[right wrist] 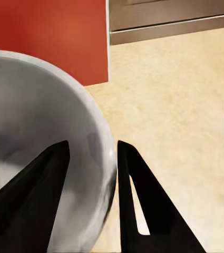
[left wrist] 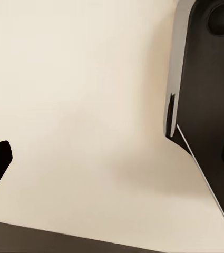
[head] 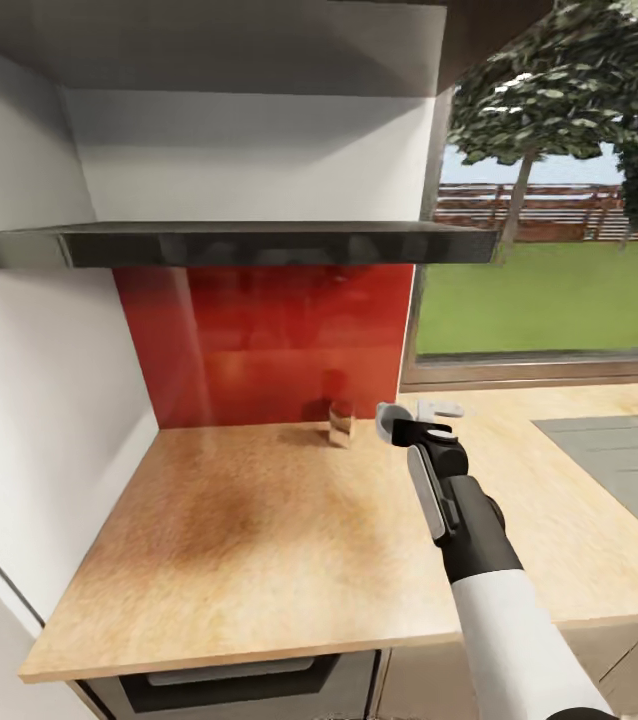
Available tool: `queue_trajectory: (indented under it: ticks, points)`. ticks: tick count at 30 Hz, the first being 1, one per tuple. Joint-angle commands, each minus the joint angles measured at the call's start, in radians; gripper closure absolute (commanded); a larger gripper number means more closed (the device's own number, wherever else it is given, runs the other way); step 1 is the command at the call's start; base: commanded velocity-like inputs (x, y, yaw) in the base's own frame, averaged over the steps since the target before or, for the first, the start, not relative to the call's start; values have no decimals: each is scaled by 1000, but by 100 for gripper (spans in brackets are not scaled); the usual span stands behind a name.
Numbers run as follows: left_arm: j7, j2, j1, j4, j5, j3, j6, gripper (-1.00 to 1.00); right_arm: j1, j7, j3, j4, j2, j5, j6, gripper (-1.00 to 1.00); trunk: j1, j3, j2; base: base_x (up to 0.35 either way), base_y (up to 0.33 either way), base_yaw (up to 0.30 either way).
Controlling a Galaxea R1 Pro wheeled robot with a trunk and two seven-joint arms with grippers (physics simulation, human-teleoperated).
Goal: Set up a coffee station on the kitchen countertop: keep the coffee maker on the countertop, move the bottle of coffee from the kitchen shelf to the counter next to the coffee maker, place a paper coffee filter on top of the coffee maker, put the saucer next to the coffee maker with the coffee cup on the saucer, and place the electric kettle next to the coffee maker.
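Pale beige wood grain runs under me: the kitchen countertop [head: 259, 530], backed by a red backsplash [head: 269, 340] with a dark shelf [head: 229, 243] above it. No writing or label can be read anywhere.

My right gripper [head: 399, 425] reaches out over the far middle of the counter, and in the right wrist view my two dark fingers [right wrist: 138, 195] straddle the rim of a round white vessel, the coffee cup, one finger inside its edge and one outside, closed onto it. From the head view the coffee cup is a small pale round shape at my fingertips; whether it touches the counter I cannot tell.

Just left of it, near the backsplash, stands a small blurry glassy thing [head: 341, 424] I cannot identify. A window [head: 549, 250] with grass and a tree lies to the far right, and a grey inset panel [head: 629, 465] sits in the counter at right, cut off.

The left wrist view gives a cream surface and dark shapes; I cannot tell how those fingers stand.
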Motion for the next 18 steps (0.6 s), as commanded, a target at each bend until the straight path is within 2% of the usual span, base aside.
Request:
queue_trajectory:
  ticks: [1, 18]
  points:
    - [3, 0, 1, -2, 3, -2, -1, -100, -1, -8, 2, 0, 0, -6, 3, 100, 1, -2, -2, -66, -273, -295]
    - [3, -2, 1, -2, 4, -2, -1, -100, -1, -8, 0, 0, 0, -6, 4, 100, 1, -2, -2, -124, -264, -299]
